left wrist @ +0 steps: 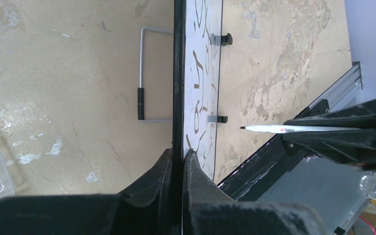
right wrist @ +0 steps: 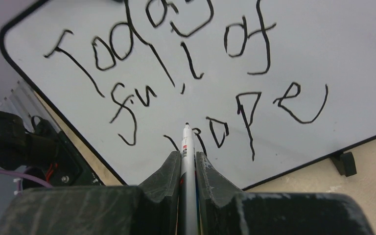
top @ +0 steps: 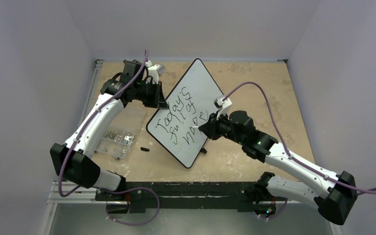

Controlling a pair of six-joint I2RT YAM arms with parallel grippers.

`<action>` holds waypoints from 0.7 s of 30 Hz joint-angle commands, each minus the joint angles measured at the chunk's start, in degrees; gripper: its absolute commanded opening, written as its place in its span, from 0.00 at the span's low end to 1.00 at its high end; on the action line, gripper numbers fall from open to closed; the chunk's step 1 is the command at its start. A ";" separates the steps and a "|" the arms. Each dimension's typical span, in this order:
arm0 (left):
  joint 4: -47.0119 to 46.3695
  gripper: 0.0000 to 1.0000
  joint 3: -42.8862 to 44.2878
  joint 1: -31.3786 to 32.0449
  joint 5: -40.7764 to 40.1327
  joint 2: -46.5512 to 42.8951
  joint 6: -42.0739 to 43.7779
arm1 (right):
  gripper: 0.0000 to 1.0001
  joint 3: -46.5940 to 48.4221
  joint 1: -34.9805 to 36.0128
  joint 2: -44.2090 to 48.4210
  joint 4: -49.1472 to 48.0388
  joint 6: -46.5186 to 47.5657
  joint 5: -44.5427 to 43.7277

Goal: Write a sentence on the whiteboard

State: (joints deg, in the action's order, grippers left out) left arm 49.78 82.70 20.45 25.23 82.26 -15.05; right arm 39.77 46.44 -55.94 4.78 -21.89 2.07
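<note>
Black, thin-stroked sentence (top: 182, 115) in three slanted lines on black-rimmed whiteboard (top: 203, 81)

Whiteboard (top: 200, 83) sits mid-tabletop (top: 274, 98), turned cornerwise, black rim all round. Sentence (top: 182, 118) runs across it in slanted black lines: "Today's full of hope", last word a bit wobbly. Left claw (top: 163, 104) is right on the board's upper-left rim, arm arching up from the near-left base. Right claw (top: 204, 129) is over the board's lower-right part, at that last word, arm coming in from the near-right. Clear box of screws (top: 118, 137) lies beneath the left arm, just left of the board. Small black bit (top: 144, 148) on the tabletop betw. box & board. Purple cables (top: 248, 82) trail along both arms.
</note>
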 commanded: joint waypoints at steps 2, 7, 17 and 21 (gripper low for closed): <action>0.10 0.00 0.05 -0.16 -8.80 -1.84 3.19 | 0.00 7.17 -0.11 3.29 1.74 0.62 -4.43; -0.08 0.00 -0.21 -0.10 -9.02 -1.97 3.10 | 0.00 8.31 -0.09 4.20 1.46 1.19 -11.11; 0.88 0.00 0.05 0.30 -11.15 1.20 3.43 | 0.00 7.02 -0.37 6.58 1.00 1.13 -18.73; 1.41 0.00 0.10 0.30 -11.94 2.78 3.38 | 0.00 6.32 -0.64 7.60 1.21 1.41 -19.46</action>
State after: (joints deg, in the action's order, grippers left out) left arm 49.58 82.70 21.02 24.27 82.74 -15.40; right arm 46.02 46.30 -49.93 6.50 -21.39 -14.17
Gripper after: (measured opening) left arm 0.045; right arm 0.106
